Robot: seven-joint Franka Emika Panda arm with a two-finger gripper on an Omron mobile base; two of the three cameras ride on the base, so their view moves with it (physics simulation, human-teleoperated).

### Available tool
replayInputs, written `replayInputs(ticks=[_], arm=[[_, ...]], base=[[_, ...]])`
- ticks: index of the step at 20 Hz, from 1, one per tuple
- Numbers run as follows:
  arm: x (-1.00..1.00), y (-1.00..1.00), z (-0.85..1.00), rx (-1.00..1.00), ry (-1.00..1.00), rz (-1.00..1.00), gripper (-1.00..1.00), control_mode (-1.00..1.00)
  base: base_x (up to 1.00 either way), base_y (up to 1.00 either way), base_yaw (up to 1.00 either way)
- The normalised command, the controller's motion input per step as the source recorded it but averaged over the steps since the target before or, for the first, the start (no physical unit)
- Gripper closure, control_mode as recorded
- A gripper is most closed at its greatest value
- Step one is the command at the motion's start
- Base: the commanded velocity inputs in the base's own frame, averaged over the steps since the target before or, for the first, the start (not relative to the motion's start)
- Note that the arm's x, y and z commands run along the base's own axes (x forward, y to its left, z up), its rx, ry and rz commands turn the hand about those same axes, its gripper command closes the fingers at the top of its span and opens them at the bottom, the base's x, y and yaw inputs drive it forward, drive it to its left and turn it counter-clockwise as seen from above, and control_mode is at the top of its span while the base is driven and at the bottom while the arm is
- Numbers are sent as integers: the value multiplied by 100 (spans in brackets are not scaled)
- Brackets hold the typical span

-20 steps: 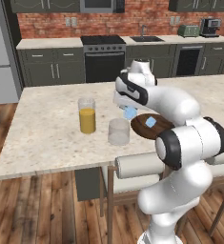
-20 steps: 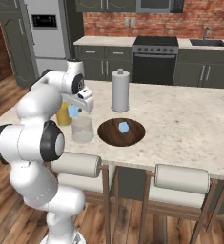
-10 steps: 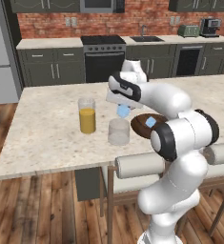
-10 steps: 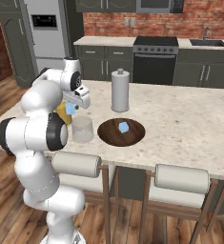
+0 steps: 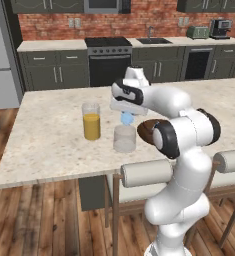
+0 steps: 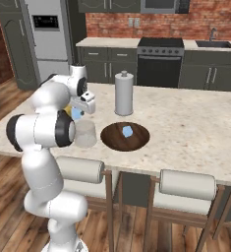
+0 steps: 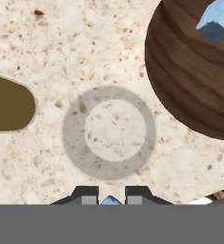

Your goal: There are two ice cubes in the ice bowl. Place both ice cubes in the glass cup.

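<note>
The white arm (image 5: 184, 130) rises beside the speckled stone bench (image 5: 49, 140), bends at a dark elbow and reaches back over the bench top, with its hand pointing straight down. The end effector (image 5: 126, 118) hangs above the glass cup (image 5: 124, 138), its two fingertips pinching one pale-blue ice cube (image 5: 126, 119) between them. In the right base view the same held cube (image 6: 76, 113) sits just above the cup (image 6: 86, 134). The ice bowl (image 6: 125, 136), dark brown and wider than the cup, lies just beside it on the bench, and the second ice cube (image 6: 128, 131) rests inside it. The right base view also shows a tall white canister (image 6: 124, 93) behind the bowl. In the left base view a taller glass of orange juice (image 5: 91, 121) stands near the cup. The hand view looks straight down into the cup's ring (image 7: 109, 132), with a sliver of the gripped cube (image 7: 110, 200) between the dark fingertips (image 7: 88, 195).
</note>
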Motion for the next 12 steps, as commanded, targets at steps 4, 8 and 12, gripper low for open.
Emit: replayInputs(ticks=[4,8,12], arm=[[30,0,-20,0,5,0,100,-100],[27,0,-18,0,4,0,100,-100],[30,0,-17,0,4,0,100,-100]], base=[[0,0,0],[0,0,0],[0,0,0]])
